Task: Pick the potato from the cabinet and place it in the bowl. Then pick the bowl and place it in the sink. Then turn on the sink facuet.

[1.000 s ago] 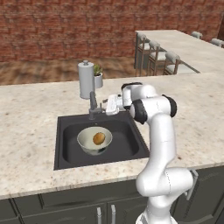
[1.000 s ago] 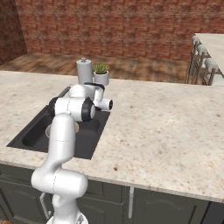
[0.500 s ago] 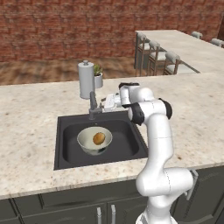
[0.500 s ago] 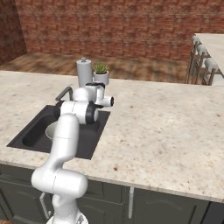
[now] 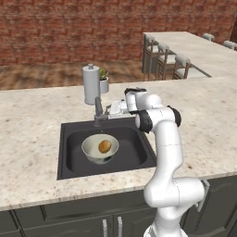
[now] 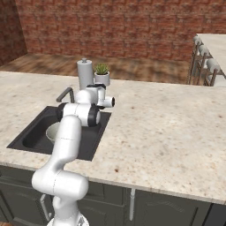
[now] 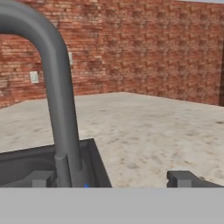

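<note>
Two spread fingers of the hand flank the sink faucet, untouched.

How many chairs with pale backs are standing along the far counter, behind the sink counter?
5 can be counted in the left base view: three in a row along the near side of the far counter, and two beyond it. More may be hidden.

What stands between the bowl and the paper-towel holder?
The sink faucet stands between the bowl and the paper-towel holder, seen in the left base view.
</note>
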